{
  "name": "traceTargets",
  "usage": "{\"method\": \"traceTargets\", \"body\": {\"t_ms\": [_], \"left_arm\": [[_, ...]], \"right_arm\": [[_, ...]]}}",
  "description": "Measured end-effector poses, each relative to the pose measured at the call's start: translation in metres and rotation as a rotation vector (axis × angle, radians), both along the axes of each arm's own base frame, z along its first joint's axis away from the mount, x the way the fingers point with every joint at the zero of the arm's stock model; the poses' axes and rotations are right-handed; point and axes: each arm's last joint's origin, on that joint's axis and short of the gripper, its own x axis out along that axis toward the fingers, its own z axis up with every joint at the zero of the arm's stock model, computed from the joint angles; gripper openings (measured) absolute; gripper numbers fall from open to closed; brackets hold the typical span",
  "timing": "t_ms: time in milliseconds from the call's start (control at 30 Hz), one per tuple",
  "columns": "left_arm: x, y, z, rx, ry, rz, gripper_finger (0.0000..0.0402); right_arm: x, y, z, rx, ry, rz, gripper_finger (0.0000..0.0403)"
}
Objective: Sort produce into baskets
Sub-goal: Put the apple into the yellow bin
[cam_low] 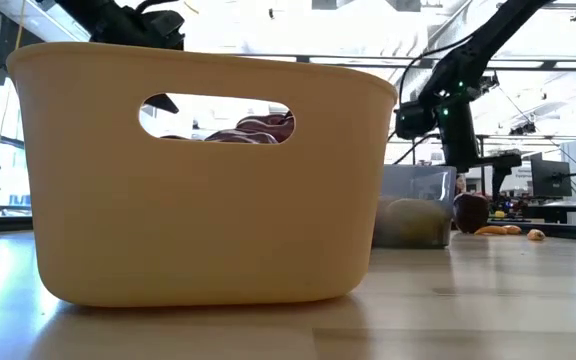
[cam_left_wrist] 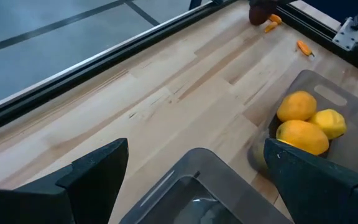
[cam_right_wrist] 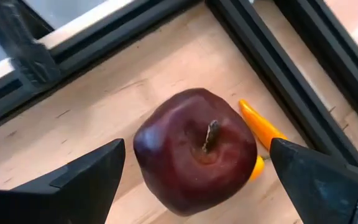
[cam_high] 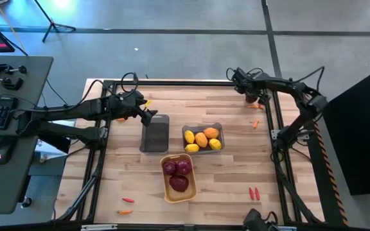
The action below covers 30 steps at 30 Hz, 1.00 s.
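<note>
dark red apple (cam_right_wrist: 194, 149) (brown stem), yellow-orange basket (cam_low: 208, 180)

a yellow-orange rectangular plastic basket (cam_high: 178, 190) holds three dark red round fruits (cam_high: 177, 167). just beyond it, one dark grey plastic basket (cam_high: 188, 131) holds yellow and orange oval fruits (cam_high: 202, 140); the other grey basket (cam_high: 155, 134) stands beside that. a dark red apple (cam_right_wrist: 194, 149) lies touching an orange chili pepper (cam_right_wrist: 261, 129).
</note>
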Motion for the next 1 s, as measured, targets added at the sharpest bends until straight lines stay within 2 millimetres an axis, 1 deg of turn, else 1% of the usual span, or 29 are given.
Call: {"method": "traceTargets", "body": {"t_ms": [133,300,500,667,800,1000], "left_arm": [[0.000,0.000,0.000,0.001,0.000,-0.001,0.0362],[0.000,0.001,0.000,0.001,0.001,0.005,0.0362],[-0.001,0.004,0.000,0.001,0.000,0.021,0.0362],[-0.001,0.005,0.000,0.001,0.000,0.027,0.0362],[-0.002,0.005,0.000,-0.006,0.005,0.021,0.0362],[-0.002,0.003,-0.003,-0.046,0.019,-0.022,0.0362]], "right_arm": [[-0.002,-0.003,-0.005,0.019,0.001,-0.014,0.0390],[-0.006,-0.008,-0.005,-0.002,0.015,-0.024,0.0390],[-0.012,-0.014,-0.005,0.033,-0.023,-0.021,0.0390],[-0.011,-0.016,-0.005,0.025,-0.051,-0.009,0.0384],[-0.010,-0.017,-0.005,0.031,-0.070,0.003,0.0350],[-0.013,-0.018,-0.005,0.059,-0.082,0.033,0.0266]]}}
